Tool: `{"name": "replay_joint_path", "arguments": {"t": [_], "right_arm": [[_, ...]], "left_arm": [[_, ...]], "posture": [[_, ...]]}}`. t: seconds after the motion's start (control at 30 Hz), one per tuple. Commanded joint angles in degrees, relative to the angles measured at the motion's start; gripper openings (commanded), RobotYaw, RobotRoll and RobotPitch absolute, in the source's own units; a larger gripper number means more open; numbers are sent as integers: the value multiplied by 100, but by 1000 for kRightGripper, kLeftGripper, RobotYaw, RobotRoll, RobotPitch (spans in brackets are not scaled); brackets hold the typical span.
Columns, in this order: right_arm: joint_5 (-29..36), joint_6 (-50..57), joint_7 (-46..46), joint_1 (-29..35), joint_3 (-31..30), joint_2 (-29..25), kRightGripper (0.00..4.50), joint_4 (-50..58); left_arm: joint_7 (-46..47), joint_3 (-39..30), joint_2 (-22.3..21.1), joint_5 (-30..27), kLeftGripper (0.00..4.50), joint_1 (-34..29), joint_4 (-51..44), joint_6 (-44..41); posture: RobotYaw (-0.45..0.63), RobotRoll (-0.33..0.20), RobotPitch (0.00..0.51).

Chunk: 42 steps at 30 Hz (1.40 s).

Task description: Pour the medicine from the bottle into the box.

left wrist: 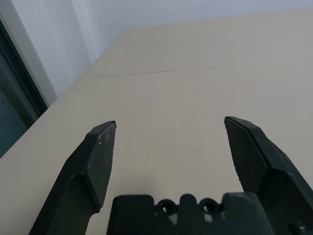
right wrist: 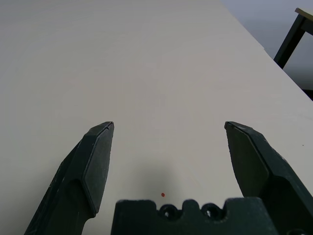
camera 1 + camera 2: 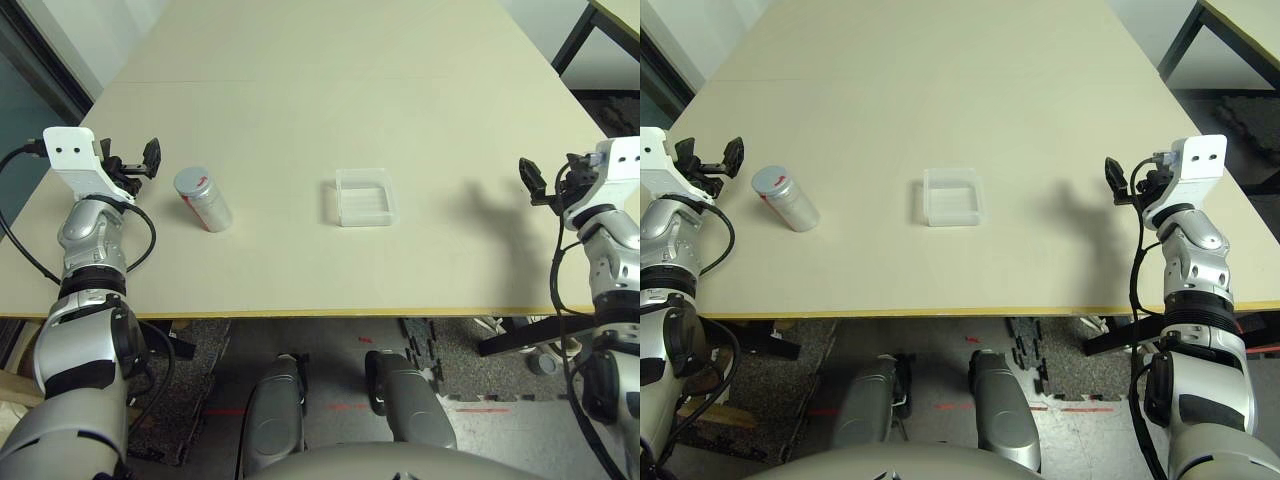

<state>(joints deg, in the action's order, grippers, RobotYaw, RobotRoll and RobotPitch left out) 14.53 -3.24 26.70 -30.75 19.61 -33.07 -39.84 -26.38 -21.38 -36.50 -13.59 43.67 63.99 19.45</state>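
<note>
The bottle (image 3: 203, 199), silvery-grey with its grey cap on and a red mark on top, stands on the table's left part. The clear box (image 3: 365, 197) sits near the table's middle, to the right of the bottle. My left gripper (image 3: 140, 160) hovers just left of the bottle, apart from it, open with nothing between its fingers (image 1: 98, 156). Far to the right, over the table's right edge, my right gripper (image 3: 545, 180) is also open and holds nothing; its fingers (image 2: 95, 161) stand wide over bare tabletop.
The pale table (image 3: 330, 90) stretches far behind the objects. A dark table leg (image 3: 575, 35) stands at the back right. Beyond the table's front edge (image 3: 330, 313) lies the floor.
</note>
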Motion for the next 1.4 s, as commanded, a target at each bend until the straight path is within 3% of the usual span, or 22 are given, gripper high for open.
{"name": "replay_joint_path", "arguments": {"t": [0.03,0.47,0.83,1.13,1.4], "right_arm": [[-8,-67,-13,-40,11,-15,4500,-92],[21,-147,208,-307,-65,29,4500,-250],[379,261,1538,-301,-454,197,4500,546],[778,779,2891,-207,-1064,375,4500,1634],[981,1077,4175,-153,-1770,408,4500,2351]], "left_arm": [[-26,10,27,12,4444,-34,53,-20],[-171,-12,103,-76,4444,-137,-197,-36],[-517,0,268,-306,4444,-390,-962,-479],[-613,-101,196,-519,4444,-673,-1967,-1073],[-793,-320,-19,-1070,4444,-1358,-3761,-2164]], "posture": [[-103,0,151],[-86,0,150],[-79,0,145],[-54,0,150],[-2,0,165]]}}
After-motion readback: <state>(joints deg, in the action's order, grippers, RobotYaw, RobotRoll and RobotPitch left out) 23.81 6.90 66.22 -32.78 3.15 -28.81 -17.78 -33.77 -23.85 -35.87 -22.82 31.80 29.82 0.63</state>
